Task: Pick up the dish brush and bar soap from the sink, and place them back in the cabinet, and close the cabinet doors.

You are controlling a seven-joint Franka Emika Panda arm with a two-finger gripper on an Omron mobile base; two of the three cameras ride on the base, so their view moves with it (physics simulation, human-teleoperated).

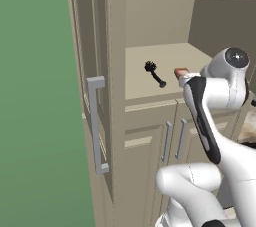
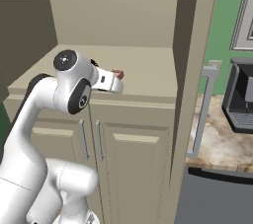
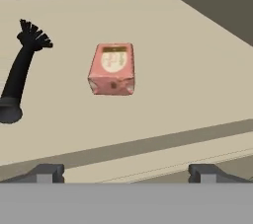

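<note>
The tall beige cabinet (image 1: 116, 96) stands with both cabinet doors open: the left one (image 1: 95, 121) and the right one (image 2: 205, 109), each with a grey bar handle. On its middle shelf (image 3: 188, 60) lies the black dish brush (image 3: 20, 75) (image 1: 154, 72), bristles pointing toward the back. Just right of it, the pink bar soap (image 3: 112, 68) (image 1: 181, 71) (image 2: 118, 74) lies flat. My gripper (image 3: 127, 171) hovers at the shelf's front edge, a little short of the soap, open with nothing between its fingertips (image 3: 49, 171). The sink is out of view.
Below the shelf are two closed lower doors with grey handles (image 1: 172, 141). A dark coffee machine (image 2: 239, 94) stands on a marble counter (image 2: 217, 139) to the right of the cabinet. A green wall (image 1: 35, 96) lies to the left.
</note>
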